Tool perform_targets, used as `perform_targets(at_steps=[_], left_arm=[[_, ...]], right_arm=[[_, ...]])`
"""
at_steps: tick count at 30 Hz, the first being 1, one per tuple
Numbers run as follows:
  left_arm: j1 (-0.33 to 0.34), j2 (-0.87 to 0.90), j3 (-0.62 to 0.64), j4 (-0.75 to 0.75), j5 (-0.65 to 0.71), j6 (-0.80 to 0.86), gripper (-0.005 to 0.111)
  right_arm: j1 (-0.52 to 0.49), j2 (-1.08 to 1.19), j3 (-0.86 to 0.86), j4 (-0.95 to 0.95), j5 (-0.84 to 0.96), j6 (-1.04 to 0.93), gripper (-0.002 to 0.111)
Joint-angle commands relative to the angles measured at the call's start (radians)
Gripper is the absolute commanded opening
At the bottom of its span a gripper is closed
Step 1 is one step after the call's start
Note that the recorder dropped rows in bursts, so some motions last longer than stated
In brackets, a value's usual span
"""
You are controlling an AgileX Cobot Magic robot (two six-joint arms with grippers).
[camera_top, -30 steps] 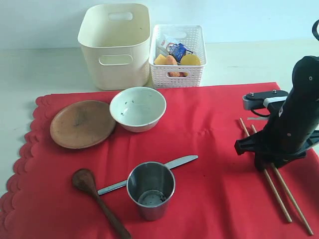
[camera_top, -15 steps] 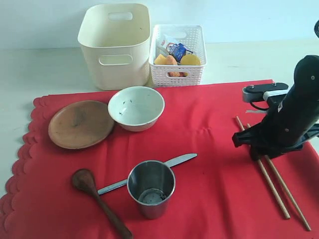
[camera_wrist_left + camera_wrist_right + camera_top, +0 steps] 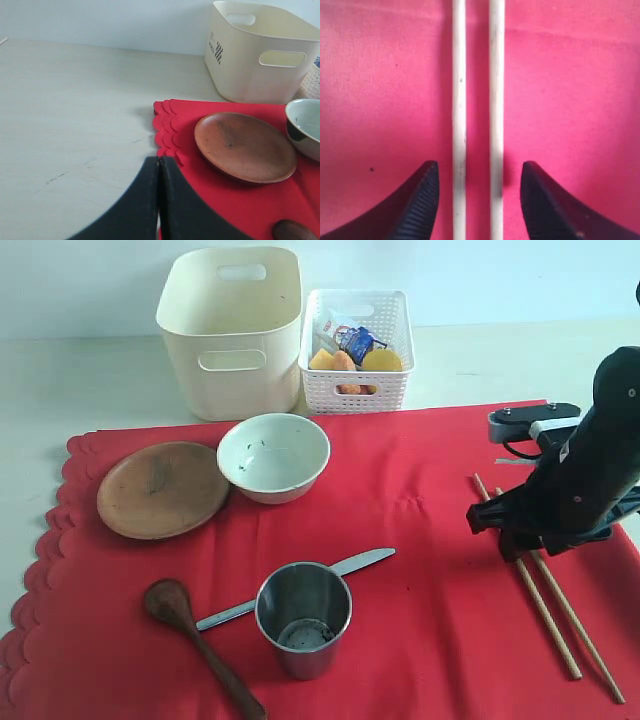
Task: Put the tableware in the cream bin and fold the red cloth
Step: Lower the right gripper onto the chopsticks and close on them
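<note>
Chopsticks [image 3: 459, 100] lie parallel on the red cloth [image 3: 570, 100], between the spread jaws of the right hand [image 3: 480, 169].

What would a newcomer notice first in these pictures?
The big red cloth fills the exterior view's foreground. At its right, the black right gripper hangs open astride the chopsticks. The steel cup stands in front, the cream bin behind the cloth.
</note>
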Motion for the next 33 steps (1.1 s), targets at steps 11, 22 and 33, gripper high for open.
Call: perform_targets(at_steps=[11, 22, 33], left_arm=[[0.003, -0.004, 0.003, 0.005, -0.01, -0.004, 0.0], [0.003, -0.004, 0.003, 0.005, -0.01, -0.004, 0.0], [0.003, -0.004, 0.003, 0.005, -0.01, -0.004, 0.0]], right_arm=[[0.0, 0.013, 0.005, 0.004, 0.0, -0.009, 0.044], [0.0, 0.054, 0.005, 0.004, -0.025, -0.011, 0.026], [0.0, 0.016, 0.005, 0.0, -0.023, -0.011, 0.015]])
